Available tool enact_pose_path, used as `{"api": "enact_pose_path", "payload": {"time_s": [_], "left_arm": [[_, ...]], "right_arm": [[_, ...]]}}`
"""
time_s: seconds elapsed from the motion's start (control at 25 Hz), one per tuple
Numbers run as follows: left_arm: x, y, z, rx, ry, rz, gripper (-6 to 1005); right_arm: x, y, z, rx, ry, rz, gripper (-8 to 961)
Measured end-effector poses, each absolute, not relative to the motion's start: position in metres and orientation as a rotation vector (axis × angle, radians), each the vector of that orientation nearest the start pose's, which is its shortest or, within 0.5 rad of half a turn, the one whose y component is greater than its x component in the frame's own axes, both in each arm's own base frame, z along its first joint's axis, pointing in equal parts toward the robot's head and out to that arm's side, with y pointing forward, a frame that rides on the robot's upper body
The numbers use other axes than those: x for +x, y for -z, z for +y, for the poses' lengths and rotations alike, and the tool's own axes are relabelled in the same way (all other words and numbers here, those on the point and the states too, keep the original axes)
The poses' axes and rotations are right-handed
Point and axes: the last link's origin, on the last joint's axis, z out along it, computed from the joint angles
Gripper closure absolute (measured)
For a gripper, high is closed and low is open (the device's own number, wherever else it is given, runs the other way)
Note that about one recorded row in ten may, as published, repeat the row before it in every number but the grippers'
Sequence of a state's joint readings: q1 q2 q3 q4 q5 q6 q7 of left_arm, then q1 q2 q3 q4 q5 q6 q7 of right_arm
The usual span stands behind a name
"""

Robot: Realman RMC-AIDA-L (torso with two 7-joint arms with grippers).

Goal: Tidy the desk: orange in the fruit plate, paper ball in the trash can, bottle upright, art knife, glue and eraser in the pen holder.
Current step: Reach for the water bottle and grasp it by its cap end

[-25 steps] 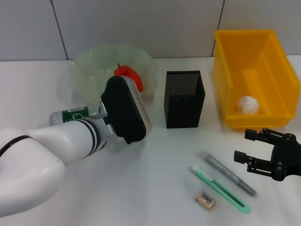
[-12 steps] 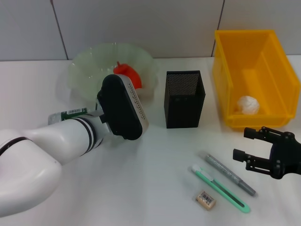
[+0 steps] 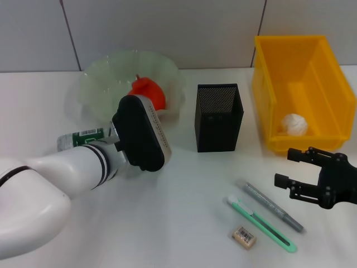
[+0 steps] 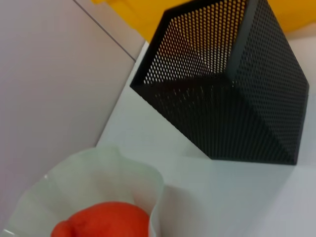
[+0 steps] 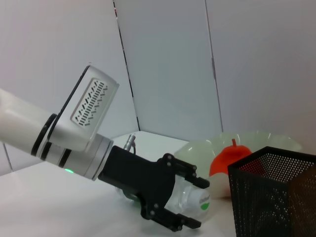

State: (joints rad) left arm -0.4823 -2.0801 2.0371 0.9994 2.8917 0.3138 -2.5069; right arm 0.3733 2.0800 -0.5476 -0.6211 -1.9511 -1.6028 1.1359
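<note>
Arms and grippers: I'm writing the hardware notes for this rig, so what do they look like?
The left arm is glossy white with a black ring near the wrist, ending in a black housing with a pale, slotted vent panel. A small green light shows near its wrist in the right wrist view. The left gripper and right gripper are matte black linkage fingers with visible pivot joints.

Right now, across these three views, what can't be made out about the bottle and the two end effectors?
- Clear plastic bottle with green label: head view shows only one end; the white left arm covers the rest.
- Left end effector: hidden behind the wrist housing in the head view; the right wrist view shows its fingers around the bottle, contact unclear.
- Right end effector: cut off by the head view's edge; absent from its own wrist view.
</note>
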Motion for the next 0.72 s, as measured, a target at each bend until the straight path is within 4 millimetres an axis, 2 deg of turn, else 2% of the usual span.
{"api": "enact_pose_path", "payload": {"time_s": [0.64, 0.72], "left_arm": [[-0.2087, 0.1061, 0.3771, -2.345, -0.360, 0.138, 304], [-0.2090, 0.1063, 0.3772, -2.345, -0.364, 0.142, 390]], "right_arm": [[0.3089, -0.0121, 0.2918, -2.534, -0.766, 0.559, 207], [0.3090, -0.0119, 0.2918, -2.533, -0.766, 0.560, 207]]}}
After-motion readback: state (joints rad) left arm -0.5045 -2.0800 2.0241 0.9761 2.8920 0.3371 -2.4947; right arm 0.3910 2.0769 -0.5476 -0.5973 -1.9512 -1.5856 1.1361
